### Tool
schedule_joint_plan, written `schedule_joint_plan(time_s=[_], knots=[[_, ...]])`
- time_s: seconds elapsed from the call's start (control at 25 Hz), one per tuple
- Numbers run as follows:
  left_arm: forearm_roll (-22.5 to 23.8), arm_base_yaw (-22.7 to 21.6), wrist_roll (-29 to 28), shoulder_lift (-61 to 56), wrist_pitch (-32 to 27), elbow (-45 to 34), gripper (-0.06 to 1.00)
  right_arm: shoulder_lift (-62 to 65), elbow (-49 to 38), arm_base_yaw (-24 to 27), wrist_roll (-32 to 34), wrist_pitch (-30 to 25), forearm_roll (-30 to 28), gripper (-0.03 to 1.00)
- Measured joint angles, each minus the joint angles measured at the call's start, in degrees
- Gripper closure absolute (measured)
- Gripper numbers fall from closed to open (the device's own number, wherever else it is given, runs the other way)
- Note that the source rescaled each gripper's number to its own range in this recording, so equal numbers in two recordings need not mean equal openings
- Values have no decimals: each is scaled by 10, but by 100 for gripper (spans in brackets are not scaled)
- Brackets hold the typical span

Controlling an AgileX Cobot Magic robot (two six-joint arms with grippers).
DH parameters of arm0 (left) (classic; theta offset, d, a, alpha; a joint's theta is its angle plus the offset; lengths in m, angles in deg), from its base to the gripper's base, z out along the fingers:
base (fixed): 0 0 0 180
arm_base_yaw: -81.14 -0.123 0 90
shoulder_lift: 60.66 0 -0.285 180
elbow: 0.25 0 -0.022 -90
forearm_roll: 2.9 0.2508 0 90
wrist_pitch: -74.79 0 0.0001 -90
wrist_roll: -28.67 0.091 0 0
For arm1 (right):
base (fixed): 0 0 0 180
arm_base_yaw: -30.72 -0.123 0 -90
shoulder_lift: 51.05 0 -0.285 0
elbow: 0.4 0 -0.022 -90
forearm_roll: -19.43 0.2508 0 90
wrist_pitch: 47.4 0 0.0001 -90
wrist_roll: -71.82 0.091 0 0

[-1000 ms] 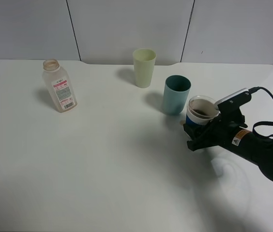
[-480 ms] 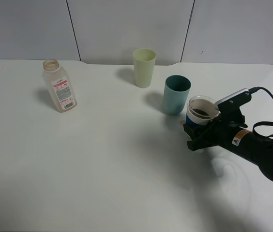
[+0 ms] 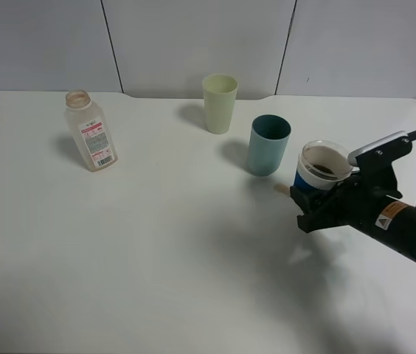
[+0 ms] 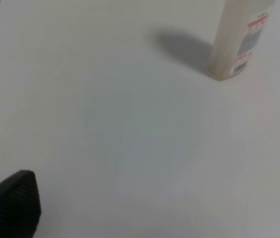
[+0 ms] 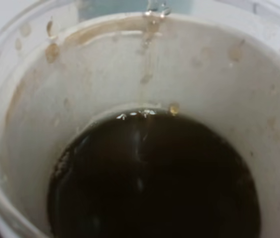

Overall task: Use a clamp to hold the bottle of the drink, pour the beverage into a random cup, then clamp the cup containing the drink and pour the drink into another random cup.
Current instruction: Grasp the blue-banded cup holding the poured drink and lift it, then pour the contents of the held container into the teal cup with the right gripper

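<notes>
At the far left the bottle (image 3: 90, 136) stands upright on the surface (image 3: 156, 243), capless and seemingly drained, well apart from the cups. The left claw (image 4: 152, 206) hangs over bare surface short of the bottle, spread wide and holding nothing. Toward the middle stand the pale green cup (image 3: 220, 103) and, to its right and nearer, the teal cup (image 3: 269, 144), both upright. On the right, the right claw (image 3: 317, 205) is clamped tight around the blue-sleeved cup (image 3: 324, 166), which holds a shallow pool of brown beverage (image 5: 155, 183). Over the last second this cup has drifted right, away from the teal cup. It now looks lifted clear of the surface, with its shadow thrown apart below. So the first pour appears finished and the cup is being moved away. The cup must next be carried further right and kept upright.
</notes>
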Motion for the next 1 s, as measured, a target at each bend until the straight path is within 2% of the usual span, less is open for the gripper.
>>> schedule_joint_plan(time_s=[0.32,0.6,0.72,0.76,0.8,0.92,0.96,1.0], knots=[[0,0,0,0,0,0,-6,119,-30,0,13,-15,55,97],[0,0,0,0,0,0,-6,216,-30,0,17,-111,115,97],[0,0,0,0,0,0,-6,252,-14,0,17,-180,121,97],[0,0,0,0,0,0,-6,252,-14,0,17,-180,121,97],[0,0,0,0,0,0,-6,264,-3,0,17,-205,121,97],[0,0,0,0,0,0,-6,290,38,0,9,-298,121,97],[0,0,0,0,0,0,-6,298,74,4,3,-359,116,97],[0,0,0,0,0,0,-6,299,90,8,2,-389,108,97]])
